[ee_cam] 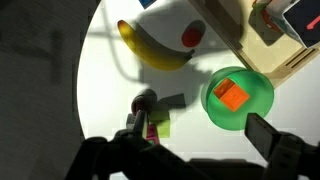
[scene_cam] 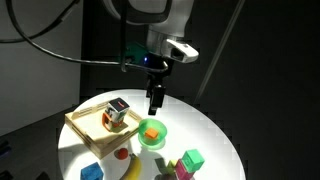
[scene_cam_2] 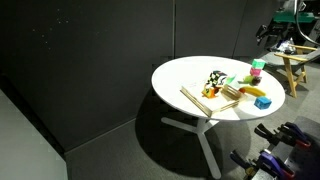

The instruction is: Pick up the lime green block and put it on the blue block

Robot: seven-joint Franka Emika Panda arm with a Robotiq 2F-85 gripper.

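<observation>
Gripper [ee_cam: 190, 150] is spread wide in the wrist view: fingers [ee_cam: 268, 137] well apart, nothing between them, touching nothing. In an exterior view it [scene_cam: 156, 104] hangs above the round white table [scene_cam: 215, 135], with its tips over the gap between the lime green block and the green bowl [scene_cam: 152, 135]. Closest to the fingers in the wrist view is the lime green block [ee_cam: 163, 127]. It sits flat on the tabletop just beside a magenta block [ee_cam: 150, 127]; they look like they touch, can't confirm. Both are off-centre, toward one finger. The bowl holds an orange piece [ee_cam: 232, 95] and sits toward the opposite finger. Further out in that view are a banana [ee_cam: 150, 52] and a small round red thing [ee_cam: 185, 32], can't tell what it is. A corner of the tray shows past those. The tray carries a multi-coloured cube [scene_cam: 117, 113]. The blue block [scene_cam: 92, 172] is at the table edge, on the far side of the banana from the lime green block and well apart from it. The wrist view shows a bit of the blue block. The lime green block is on the table, not on the blue one. In the distant exterior view the blue block [scene_cam_2: 263, 101] sits by the rim next to the banana; the gripper can't be made out there.
</observation>
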